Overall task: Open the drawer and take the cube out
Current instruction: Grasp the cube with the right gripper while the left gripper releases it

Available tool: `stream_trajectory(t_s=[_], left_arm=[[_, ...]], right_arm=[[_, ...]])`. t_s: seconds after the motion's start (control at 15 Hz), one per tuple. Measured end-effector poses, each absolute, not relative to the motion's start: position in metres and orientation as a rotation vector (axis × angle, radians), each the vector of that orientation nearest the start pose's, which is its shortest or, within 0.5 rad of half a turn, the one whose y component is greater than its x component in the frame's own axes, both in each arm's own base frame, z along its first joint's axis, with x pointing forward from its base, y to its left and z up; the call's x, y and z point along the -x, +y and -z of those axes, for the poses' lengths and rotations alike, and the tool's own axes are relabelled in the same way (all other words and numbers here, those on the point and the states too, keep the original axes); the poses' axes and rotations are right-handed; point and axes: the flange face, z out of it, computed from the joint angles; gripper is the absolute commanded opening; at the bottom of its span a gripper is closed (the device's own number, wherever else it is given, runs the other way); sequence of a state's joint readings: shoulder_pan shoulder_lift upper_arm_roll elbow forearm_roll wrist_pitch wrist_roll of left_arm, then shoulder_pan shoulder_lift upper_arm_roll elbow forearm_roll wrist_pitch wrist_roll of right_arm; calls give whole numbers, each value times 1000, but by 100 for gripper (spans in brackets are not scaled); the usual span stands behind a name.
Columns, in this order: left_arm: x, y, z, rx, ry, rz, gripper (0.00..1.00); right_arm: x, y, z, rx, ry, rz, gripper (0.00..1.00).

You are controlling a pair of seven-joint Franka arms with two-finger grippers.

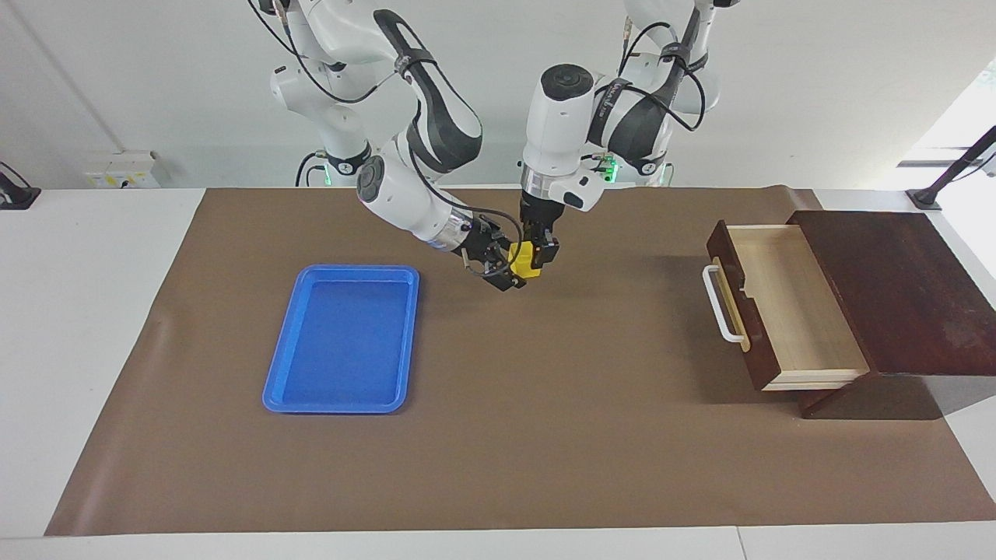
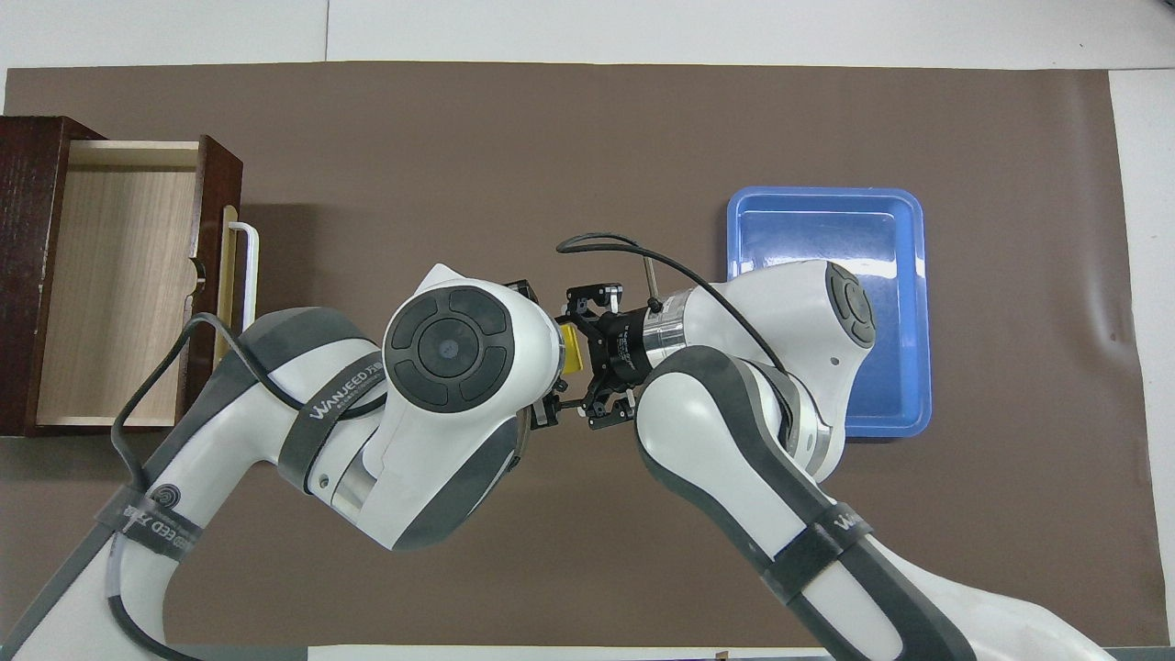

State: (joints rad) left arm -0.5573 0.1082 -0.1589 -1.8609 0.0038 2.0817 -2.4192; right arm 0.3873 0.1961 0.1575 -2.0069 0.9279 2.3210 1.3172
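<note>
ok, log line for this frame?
drawer open, empty | cube midair, between both grippers | left gripper holding | right gripper at cube | tray empty

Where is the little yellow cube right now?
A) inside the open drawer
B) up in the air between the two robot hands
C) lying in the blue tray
B: the cube hangs above the brown mat between the left gripper and the right gripper; the drawer and tray hold nothing.

Open drawer [image 2: 115, 275] (pale inside), yellow cube [image 2: 571, 347] between both arms' wrists, blue tray [image 2: 904, 207].
</note>
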Motion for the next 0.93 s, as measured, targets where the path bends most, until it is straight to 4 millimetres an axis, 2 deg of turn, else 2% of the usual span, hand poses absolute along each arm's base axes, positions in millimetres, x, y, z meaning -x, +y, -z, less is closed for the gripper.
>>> stream_trajectory(t_s=[0.13, 0.27, 0.33, 0.4, 0.47, 0.53, 0.67, 0.73, 0.8, 0.87, 0.93], left_arm=[[-457, -392, -470, -1991, 2279, 19, 0], [-458, -390, -469, -1987, 2281, 19, 0], [-458, -390, -469, -1987, 2282, 19, 0], [-458, -390, -469, -1986, 2282, 19, 0], [-457, -390, -468, -1989, 2283, 19, 0], [-456, -390, -467, -1991, 2284, 20, 0], [-455, -391, -466, -2007, 2275, 18, 0], [-455, -391, -466, -2011, 2270, 19, 6], [-455, -391, -467, -2011, 2270, 18, 22], [-455, -390, -467, -2010, 2269, 18, 55], [-455, -390, -468, -2009, 2267, 17, 100]], right_arm=[[-511, 324, -378, 1940, 1629, -701, 100], [-512, 324, -378, 1939, 1630, -701, 90], [-512, 324, -378, 1937, 1631, -699, 82], [-512, 324, -378, 1935, 1634, -700, 66], [-513, 323, -379, 1926, 1643, -695, 19], [-515, 322, -380, 1915, 1652, -688, 0], [-519, 321, -382, 1902, 1662, -682, 0], [-519, 321, -382, 1902, 1661, -683, 0], [-519, 321, -382, 1902, 1661, -682, 0], [-520, 321, -383, 1901, 1660, -682, 0], [-520, 321, -384, 1901, 1658, -682, 0]])
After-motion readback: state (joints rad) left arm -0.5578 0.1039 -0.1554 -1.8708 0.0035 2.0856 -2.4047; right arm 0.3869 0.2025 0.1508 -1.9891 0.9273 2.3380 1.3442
